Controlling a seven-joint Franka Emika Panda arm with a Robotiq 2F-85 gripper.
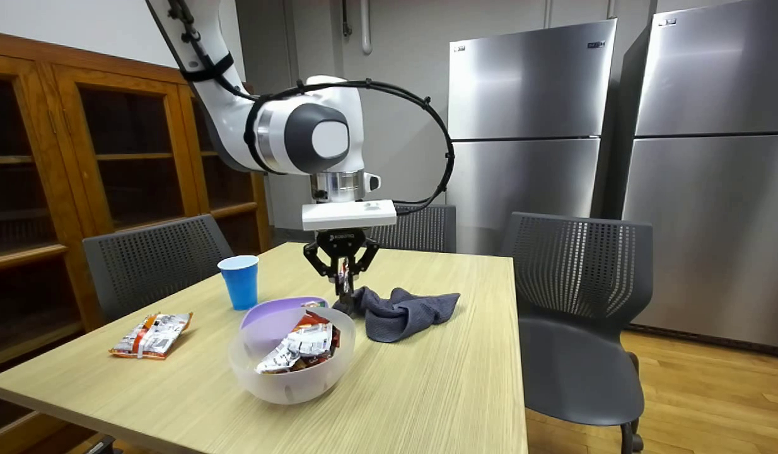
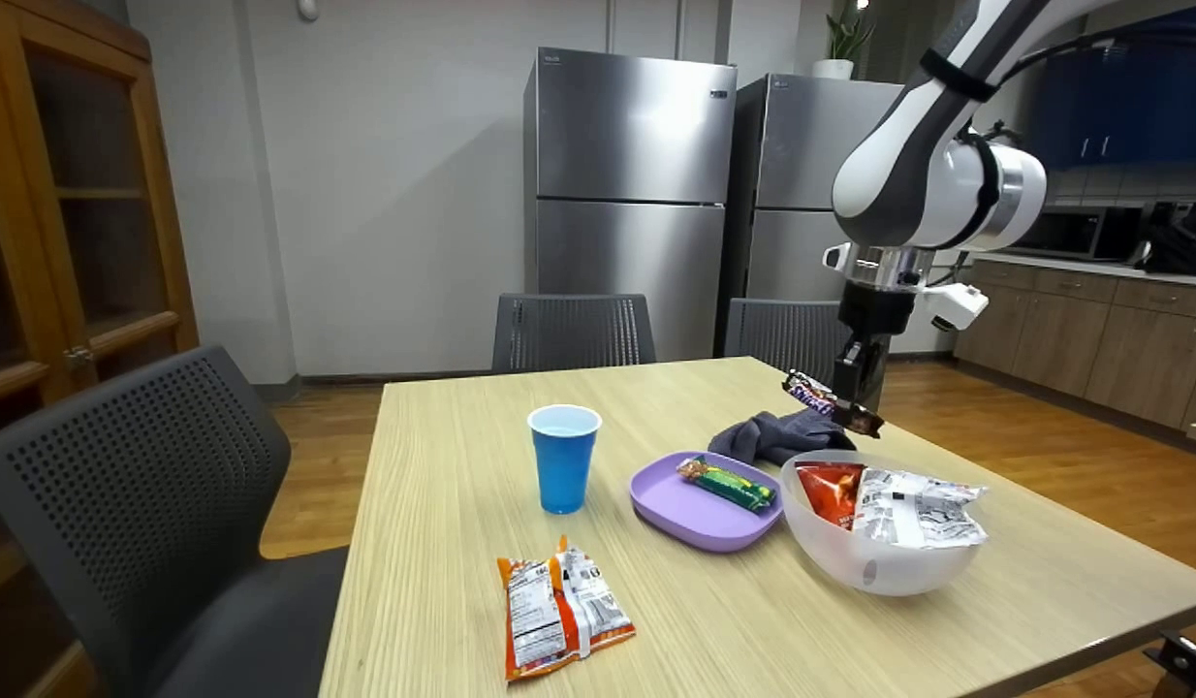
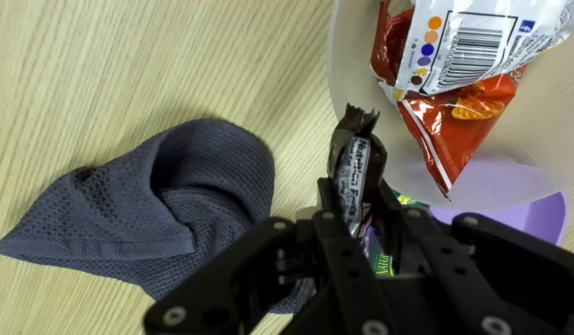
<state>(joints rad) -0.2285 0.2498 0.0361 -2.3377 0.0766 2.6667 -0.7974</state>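
Bar (image 3: 354, 172) is resting between the fingers (image 3: 333, 232) of my hand (image 3: 356, 193), which is standing narrow and pinching the wrapper from both sides. I am holding it in the air above the table (image 2: 443, 582), near the towel (image 2: 768, 441) and the bowl (image 2: 884, 574). In an exterior view the bar's long axis is sloping: the purple-lettered end (image 2: 807, 393) is pointing up and left, the dark end (image 2: 862, 423) down and right. In the wrist view that axis is running nearly straight up, the labelled end pointing to the top and overlapping the bowl's rim. Inside the bowl, bags (image 2: 913, 509) are lying crumpled together; just beside it, the plate (image 2: 700, 528) is carrying a green bar (image 2: 724, 485). A cup (image 2: 564, 470) is standing upright past the plate, and an orange bag (image 2: 559, 613) is lying on the table, well apart from my hand.
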